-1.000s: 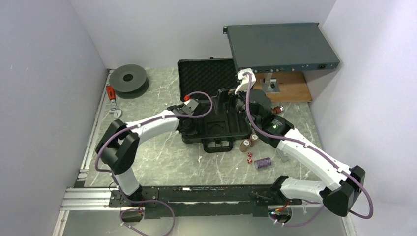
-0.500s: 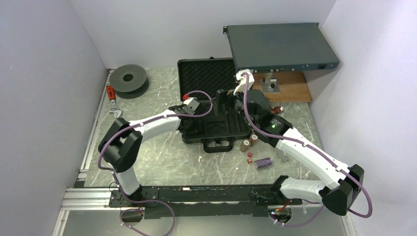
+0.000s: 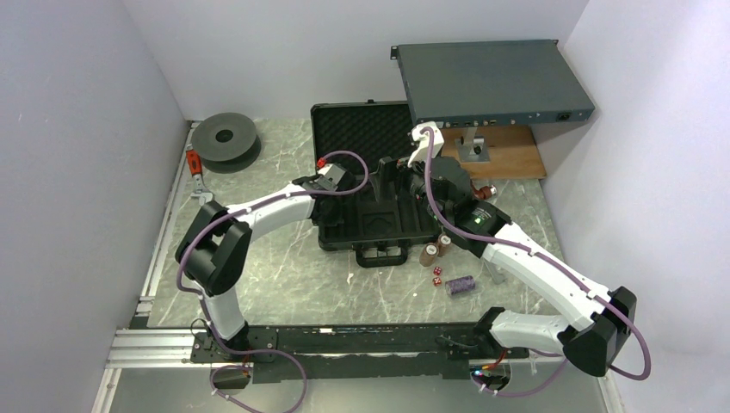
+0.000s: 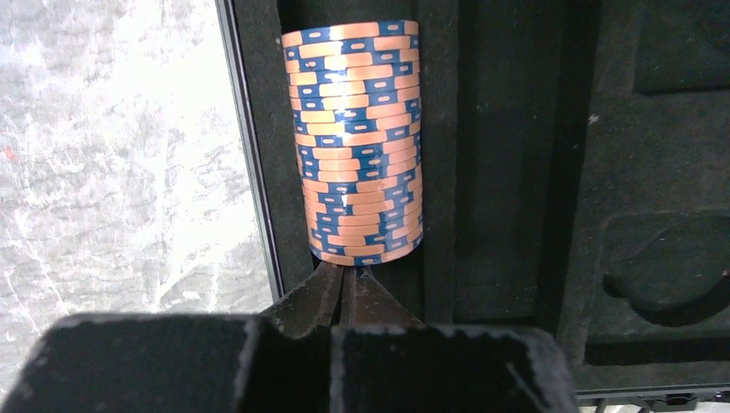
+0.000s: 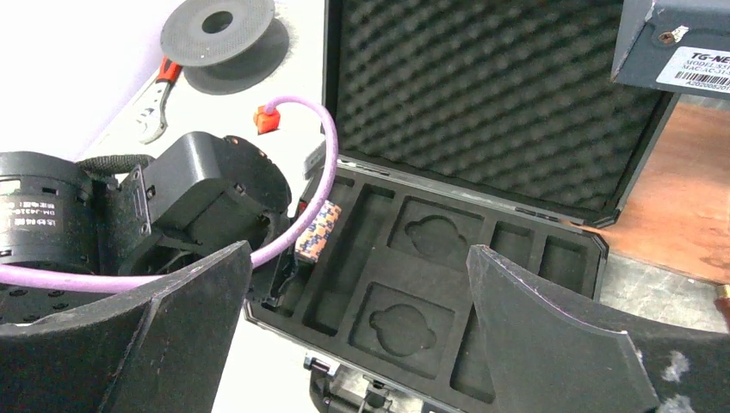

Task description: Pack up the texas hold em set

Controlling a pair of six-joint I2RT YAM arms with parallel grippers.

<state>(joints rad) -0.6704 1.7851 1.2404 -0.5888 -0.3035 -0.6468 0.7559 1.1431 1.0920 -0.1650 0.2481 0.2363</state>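
Note:
The black briefcase lies open with its egg-crate foam lid (image 3: 357, 129) up and its slotted tray (image 3: 379, 225) flat. My left gripper (image 4: 349, 280) is shut, its tips against the near end of an orange-and-blue chip stack (image 4: 357, 146) lying in the tray's leftmost slot; the stack also shows in the right wrist view (image 5: 317, 231). My right gripper (image 5: 360, 251) is open and empty above the tray (image 5: 430, 284). Two brown chip stacks (image 3: 435, 250), a purple chip stack (image 3: 460, 285) and red dice (image 3: 436, 275) lie on the table right of the case handle (image 3: 379, 255).
A large grey metal rack box (image 3: 491, 82) stands on a wooden board (image 3: 512, 159) at the back right, overhanging the lid's corner. A dark round spool (image 3: 224, 136) and a red-handled wrench (image 3: 196, 168) lie at the back left. Walls close in on both sides.
My left wrist has moved a little toward the lid along the left slot. My right arm has hardly moved.

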